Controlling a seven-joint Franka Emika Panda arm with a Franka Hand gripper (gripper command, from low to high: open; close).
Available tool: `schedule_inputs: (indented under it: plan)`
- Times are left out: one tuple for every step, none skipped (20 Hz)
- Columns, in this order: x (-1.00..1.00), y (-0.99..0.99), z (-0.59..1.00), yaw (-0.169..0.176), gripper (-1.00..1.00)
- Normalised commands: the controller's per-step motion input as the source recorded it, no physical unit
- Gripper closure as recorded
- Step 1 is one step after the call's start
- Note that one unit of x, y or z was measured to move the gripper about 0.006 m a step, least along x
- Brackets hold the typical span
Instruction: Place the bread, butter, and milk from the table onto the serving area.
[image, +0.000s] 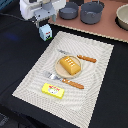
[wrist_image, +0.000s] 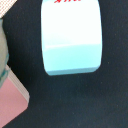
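The milk (image: 45, 32), a white and light-blue carton, stands right under my gripper (image: 43, 23) at the far corner of the serving area (image: 35, 75), on the black table (image: 17, 55). The jaws are just above the carton's top and are open. In the wrist view the milk (wrist_image: 70, 40) is in the upper middle on the black table, and no fingers show. The bread (image: 70, 65) lies on the tan plate (image: 59, 71) on the serving area. The butter (image: 53, 90) lies flat on the serving area near its front edge.
A reddish-brown counter (image: 107, 29) with two grey pots (image: 92, 12) and a bowl (image: 123, 16) runs along the back, close behind the milk. A fork (image: 54, 76) and an orange-handled knife (image: 87, 59) lie beside the plate.
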Motion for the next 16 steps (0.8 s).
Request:
schedule_inputs:
  plan:
    - [-0.31,0.04,-0.37,0.029,-1.00]
    - [-0.35,0.05,-0.37,0.034,-1.00]
    - [-0.36,0.07,-0.37,0.035,-1.00]
    - [-0.34,0.05,-0.35,0.038,-1.00]
    - [-0.34,0.05,-0.36,0.036,-1.00]
    - [-0.36,0.03,-0.37,0.035,-1.00]
    - [-0.35,0.03,-0.38,0.035,-1.00]
    - [-0.37,0.02,-0.39,0.033,-1.00]
    - [-0.39,0.00,-0.40,0.033,-1.00]
    - [-0.41,0.01,-0.41,0.033,-1.00]
    - [-0.39,0.02,-0.42,0.033,-1.00]
    - [-0.38,0.02,-0.41,0.033,-1.00]
    - [-0.36,0.00,-0.40,0.032,-1.00]
    - [-0.31,0.02,-0.34,0.033,-1.00]
    - [-0.32,0.01,-0.34,0.033,-1.00]
    - [-0.30,0.00,-0.33,0.033,-1.00]
